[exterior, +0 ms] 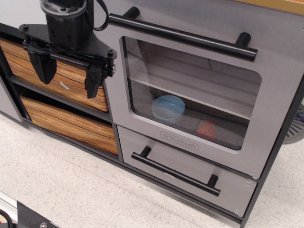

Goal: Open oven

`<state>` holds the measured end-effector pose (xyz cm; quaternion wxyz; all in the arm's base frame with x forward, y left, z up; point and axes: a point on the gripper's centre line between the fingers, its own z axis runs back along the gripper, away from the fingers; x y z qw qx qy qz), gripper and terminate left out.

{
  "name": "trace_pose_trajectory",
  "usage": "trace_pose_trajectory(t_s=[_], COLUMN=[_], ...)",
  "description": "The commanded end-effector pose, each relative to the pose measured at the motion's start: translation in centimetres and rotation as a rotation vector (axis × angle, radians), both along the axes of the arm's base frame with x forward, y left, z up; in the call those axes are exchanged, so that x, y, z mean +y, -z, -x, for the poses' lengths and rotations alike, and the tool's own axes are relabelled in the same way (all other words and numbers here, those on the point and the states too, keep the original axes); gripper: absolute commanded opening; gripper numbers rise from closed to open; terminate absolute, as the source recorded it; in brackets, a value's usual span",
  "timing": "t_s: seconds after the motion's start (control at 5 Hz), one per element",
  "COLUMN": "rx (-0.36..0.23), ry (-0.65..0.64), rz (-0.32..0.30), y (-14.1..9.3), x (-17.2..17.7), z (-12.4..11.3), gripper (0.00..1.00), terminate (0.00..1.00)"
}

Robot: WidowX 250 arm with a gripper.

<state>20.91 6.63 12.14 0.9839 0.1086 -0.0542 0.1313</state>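
Observation:
The toy oven has a large brushed-grey door (280,61) with a clear rounded window (190,90), a long black bar handle (183,37) along its top and a "KidKraft" label (179,141) at its bottom. The door is shut. Inside, behind the window, lie a blue bowl (167,107) and an orange object (206,128). My black gripper (69,73) hangs open and empty to the left of the oven, in front of the upper wood-grain drawer (71,78), fingers pointing down, below and left of the handle's left end.
A shorter grey drawer with a black bar handle (175,172) sits under the oven. A second wood-grain drawer (66,124) lies lower left. A speckled floor (85,190) stretches in front. A grey round object (295,124) shows at the right edge.

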Motion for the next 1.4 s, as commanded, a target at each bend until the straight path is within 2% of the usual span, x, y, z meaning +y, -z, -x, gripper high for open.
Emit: trace_pose_trajectory(t_s=[0.0, 0.2, 0.4, 0.6, 0.8, 1.2], rx=[0.000, -0.113, -0.152, -0.210, -0.276, -0.380], ry=[0.000, -0.195, -0.448, -0.683, -0.832, -0.962], rz=[0.000, 0.103, 0.215, 0.266, 0.433, 0.499], y=[0.0, -2.0, -3.1, -3.5, -3.7, -3.5], x=[0.0, -0.3, 0.1, 0.8, 1.3, 1.3], z=[0.0, -2.1, -4.0, -4.9, -5.7, -7.8], gripper=[1.00, 1.00, 1.00, 1.00, 1.00, 1.00], terminate=[0.00, 0.00, 0.00, 0.00, 0.00, 0.00])
